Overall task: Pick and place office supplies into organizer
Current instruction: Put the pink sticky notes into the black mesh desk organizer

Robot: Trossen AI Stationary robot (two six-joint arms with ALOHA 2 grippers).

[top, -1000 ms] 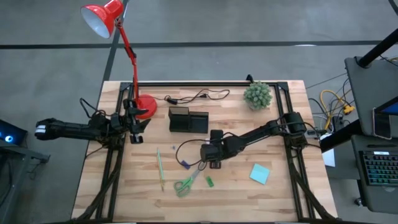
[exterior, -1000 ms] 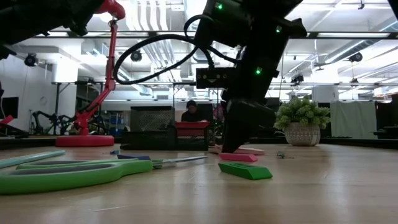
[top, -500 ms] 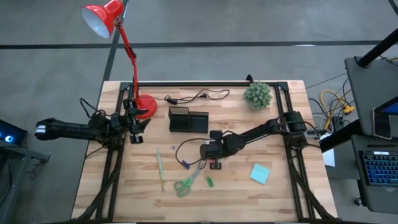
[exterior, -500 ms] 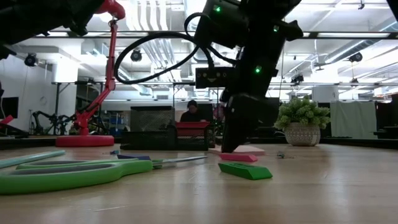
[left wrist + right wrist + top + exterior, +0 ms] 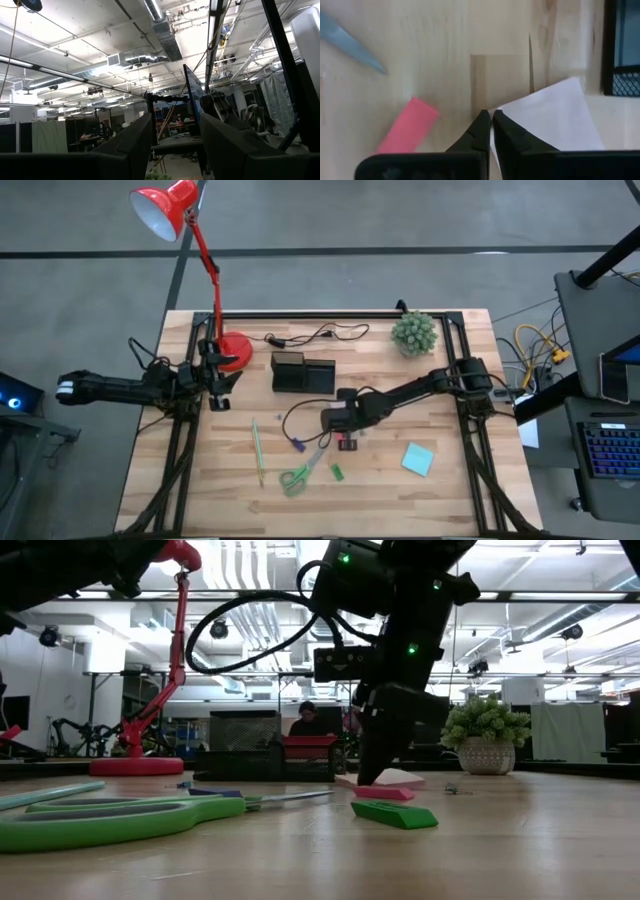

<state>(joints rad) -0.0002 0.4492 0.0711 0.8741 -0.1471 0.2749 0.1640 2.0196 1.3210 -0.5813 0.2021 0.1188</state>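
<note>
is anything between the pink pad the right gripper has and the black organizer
Nothing visible. The right gripper pinches the pale pink pad, with bare wood between it and the organizer.

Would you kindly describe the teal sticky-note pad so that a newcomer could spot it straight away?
Start at the potted plant at the table's far edge and come toward the near edge. The teal sticky-note pad lies flat there, alone on bare wood beyond the right hand. It is the only teal square; the scissors and small pieces near it are green, pink or purple.
</note>
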